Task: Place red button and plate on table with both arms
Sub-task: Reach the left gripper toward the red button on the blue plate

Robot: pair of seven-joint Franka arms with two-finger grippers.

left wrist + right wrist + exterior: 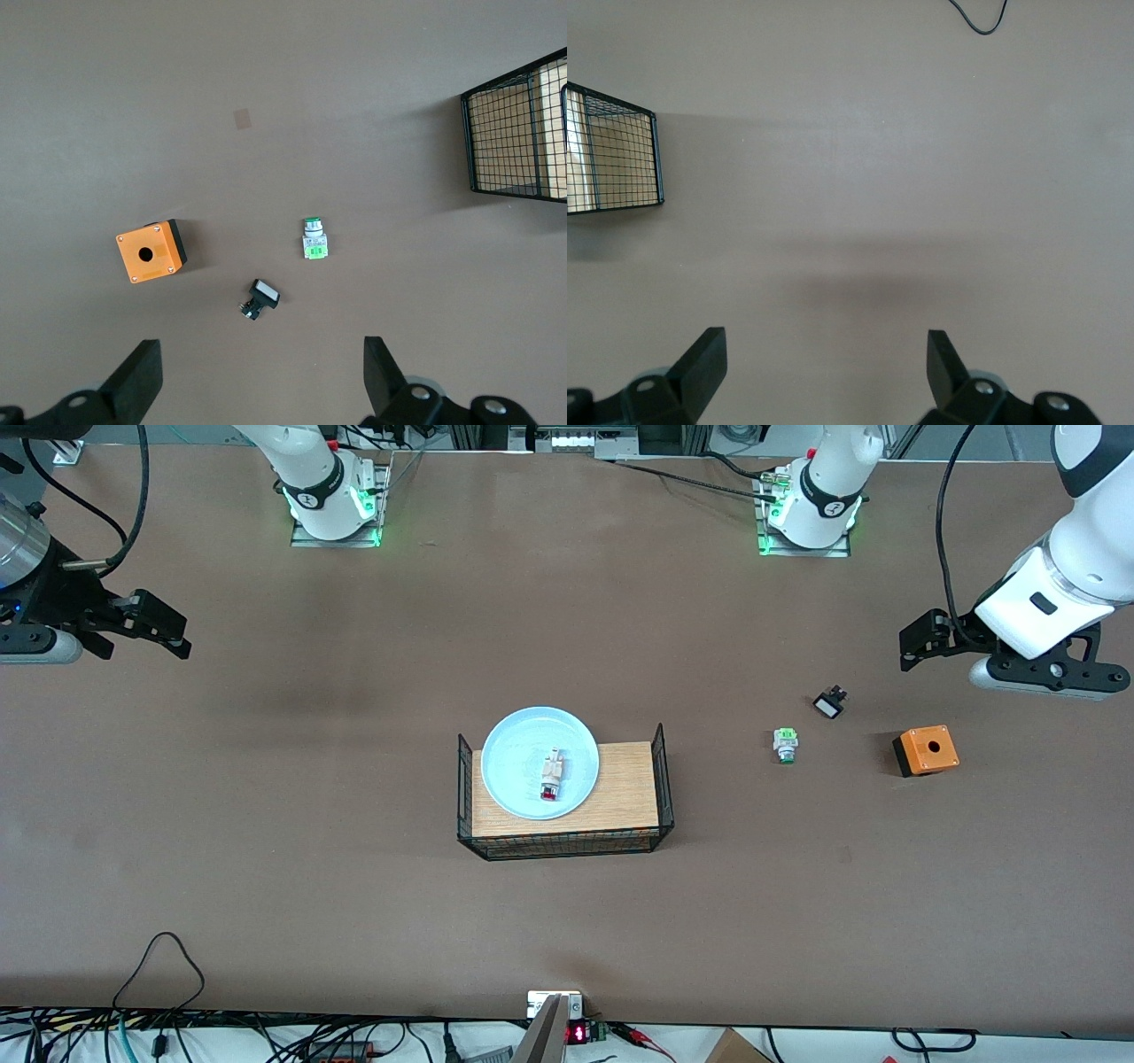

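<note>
The light blue plate (523,744) rests on the wood-topped platform with black wire sides (625,788) in the middle of the brown table (354,868). The red button (551,775) lies on its side in the plate, red cap toward the front camera. My left gripper (914,646) hangs open and empty over the table at the left arm's end, above the bare table near the small switches; its wrist view (261,363) shows the jaws wide apart. My right gripper (166,633) hangs open and empty at the right arm's end, over bare table (826,354).
A green-capped switch (785,744) (313,241), a black-and-white switch (829,704) (260,298) and an orange box with a hole (925,750) (150,251) lie toward the left arm's end. The platform's wire side shows in both wrist views (514,133) (620,159). A black cable loop (164,957) lies near the front edge.
</note>
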